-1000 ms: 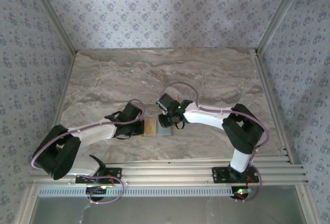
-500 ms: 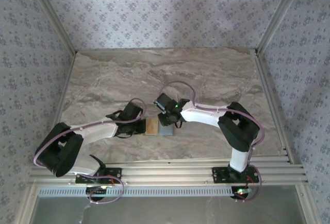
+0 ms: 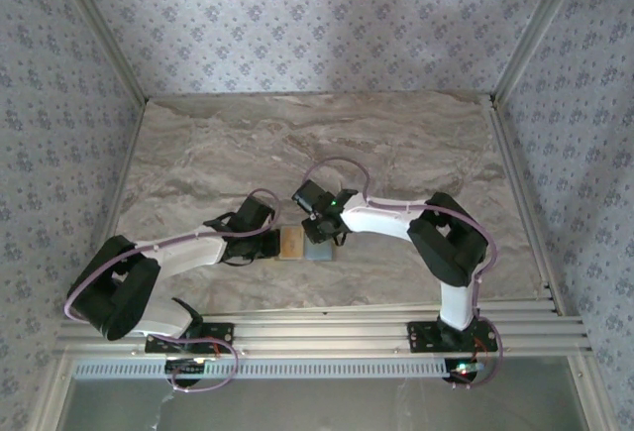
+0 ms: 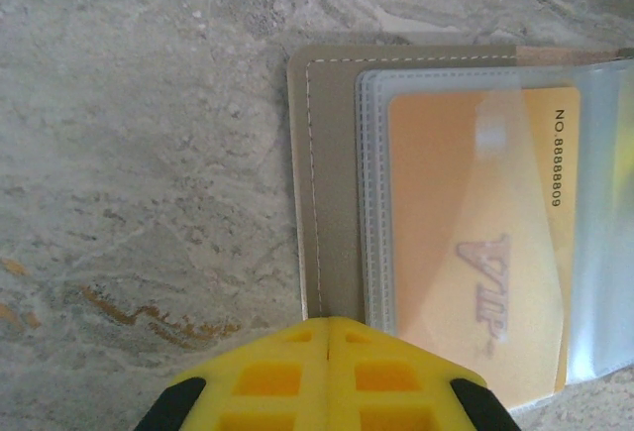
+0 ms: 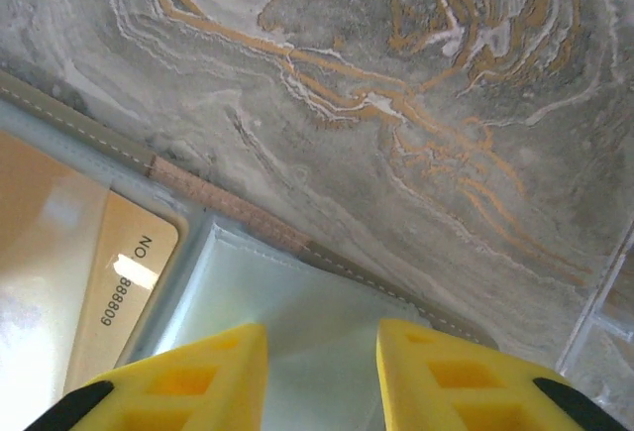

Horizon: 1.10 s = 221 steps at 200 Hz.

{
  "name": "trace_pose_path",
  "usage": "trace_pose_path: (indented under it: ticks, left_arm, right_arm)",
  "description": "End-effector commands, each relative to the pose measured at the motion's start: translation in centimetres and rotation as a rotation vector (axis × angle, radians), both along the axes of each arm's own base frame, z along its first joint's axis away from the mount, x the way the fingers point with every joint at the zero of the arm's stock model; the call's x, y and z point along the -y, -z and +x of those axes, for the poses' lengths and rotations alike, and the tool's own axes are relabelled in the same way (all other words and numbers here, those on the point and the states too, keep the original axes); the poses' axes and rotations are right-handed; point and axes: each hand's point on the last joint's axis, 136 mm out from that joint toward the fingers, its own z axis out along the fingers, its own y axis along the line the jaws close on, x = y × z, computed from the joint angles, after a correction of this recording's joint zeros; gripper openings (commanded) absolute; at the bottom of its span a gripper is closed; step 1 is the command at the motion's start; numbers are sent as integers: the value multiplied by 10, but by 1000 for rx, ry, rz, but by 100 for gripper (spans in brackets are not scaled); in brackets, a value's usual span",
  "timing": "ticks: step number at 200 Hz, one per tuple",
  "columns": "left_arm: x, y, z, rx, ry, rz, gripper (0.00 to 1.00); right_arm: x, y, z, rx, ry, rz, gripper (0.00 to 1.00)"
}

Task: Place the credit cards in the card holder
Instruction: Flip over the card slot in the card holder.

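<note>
1. The card holder (image 3: 315,250) is lying open flat on the marble table (image 3: 416,154), right between my two arms at the near middle.
2. From the left wrist cam, an orange VIP credit card (image 4: 475,253) looks tucked under the clear plastic sleeve (image 4: 599,203) on one half of the holder (image 4: 332,183). I'd call that one basically in.
3. The same card (image 5: 119,282) is visible from the right wrist cam, number end up near the brown spine (image 5: 223,208). The other half of the holder (image 5: 297,302) reads as pale blue-gray, with no orange that I can make out.
4. Left gripper (image 4: 327,337): tips pressed together with nothing between them, parked at the holder's edge by the sleeve. Can't tell if it's actually touching.
5. Right gripper (image 5: 322,347): fingers spread apart with nothing pinched, hanging over the pale half.
6. My read is that we're late in the job. I can't tell whether more cards are stacked behind that first one.
7. What's probably left is checking that the card is seated all the way, then maybe folding the holder shut.
</note>
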Motion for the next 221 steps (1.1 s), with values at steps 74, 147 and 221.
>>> trace_pose_path:
  ticks: [74,147,221]
  left_arm:
    - [-10,14,-13,-53,14,46,5]
    - [-10,14,-13,-53,14,48,5]
    - [-10,17,-14,-63,14,50,5]
  right_arm:
    - [16,31,-11,-24,19,-80,33]
    - [11,7,-11,-1,18,-31,16]
    - [-10,-30,2,65,-20,-5,0]
